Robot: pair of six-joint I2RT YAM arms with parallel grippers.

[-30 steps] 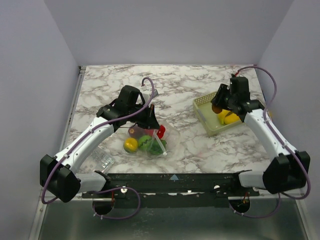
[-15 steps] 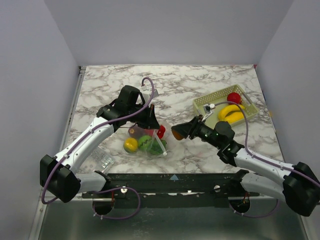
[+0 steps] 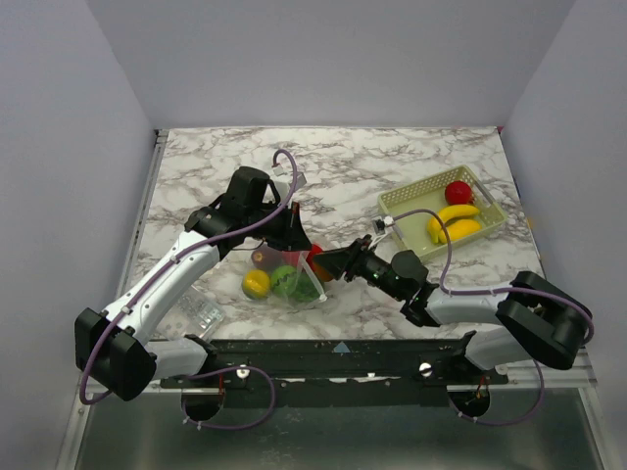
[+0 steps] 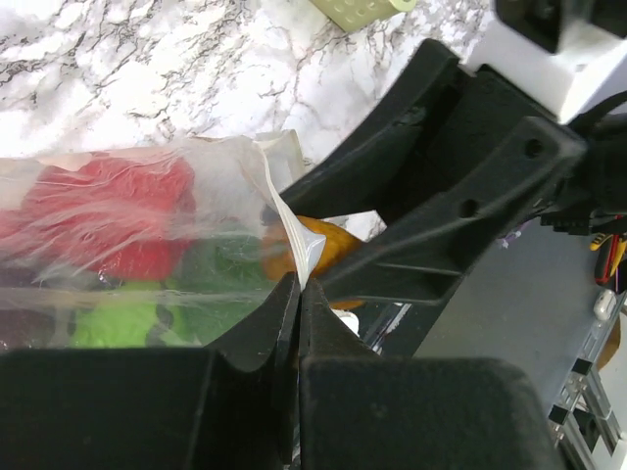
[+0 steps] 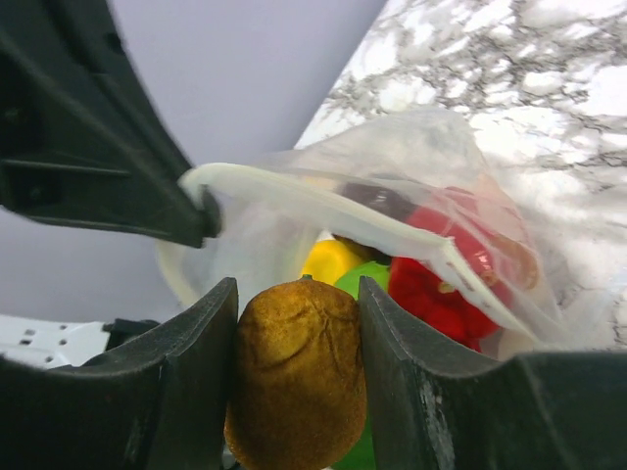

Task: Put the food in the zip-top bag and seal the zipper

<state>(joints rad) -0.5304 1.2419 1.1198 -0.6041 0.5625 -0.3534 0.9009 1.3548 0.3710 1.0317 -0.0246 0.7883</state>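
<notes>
The clear zip-top bag (image 3: 294, 279) lies left of centre and holds a yellow fruit (image 3: 256, 283), a green one (image 3: 286, 281) and a red one (image 3: 315, 257). My left gripper (image 3: 297, 228) is shut on the bag's zipper strip (image 4: 290, 227) and holds the mouth up and open. My right gripper (image 3: 329, 262) is shut on a brown fuzzy fruit (image 5: 299, 377) right at the bag's open mouth (image 5: 323, 211). In the right wrist view the yellow, green and red (image 5: 441, 284) fruits show behind it, inside the bag.
A pale green mesh basket (image 3: 400, 205) at the right holds a red fruit (image 3: 458, 191) and two yellow bananas (image 3: 454, 223). A small crinkly clear packet (image 3: 201, 313) lies near the left arm's base. The table's front edge is close below the bag.
My right arm has swung from the basket leftwards and low to the bag's mouth, carrying the brown fruit. My left gripper has kept its hold on the zipper strip.
</notes>
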